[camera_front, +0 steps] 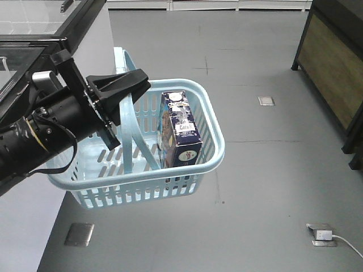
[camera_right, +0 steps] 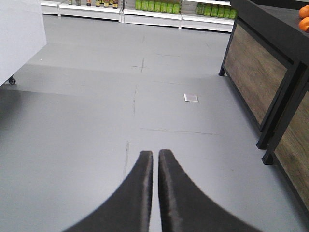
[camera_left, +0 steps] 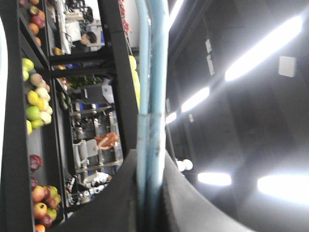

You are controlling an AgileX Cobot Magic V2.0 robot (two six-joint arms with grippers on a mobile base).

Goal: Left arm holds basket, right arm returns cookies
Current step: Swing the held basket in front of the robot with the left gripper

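Observation:
The light blue basket (camera_front: 212, 122) hangs above the grey floor, held by its looped handles. My left gripper (camera_front: 127, 90) is shut on those handles (camera_left: 150, 72), which run as two pale blue bars between the black fingers in the left wrist view. The cookies (camera_front: 180, 129), a tall navy box, stand upright inside the basket near its right wall. My right gripper (camera_right: 155, 153) shows only in its own wrist view, shut with nothing between the fingers, pointing at bare floor. The right arm is out of the front view.
A dark wooden-sided display stand (camera_front: 332, 62) (camera_right: 260, 67) borders the right. White shelves with bottles (camera_right: 159, 7) line the far wall. Floor sockets (camera_front: 321, 234) (camera_front: 266, 101) lie on the floor. A black glass-topped counter (camera_front: 34, 28) sits at upper left; fruit shelves (camera_left: 36, 101) appear beyond the handles.

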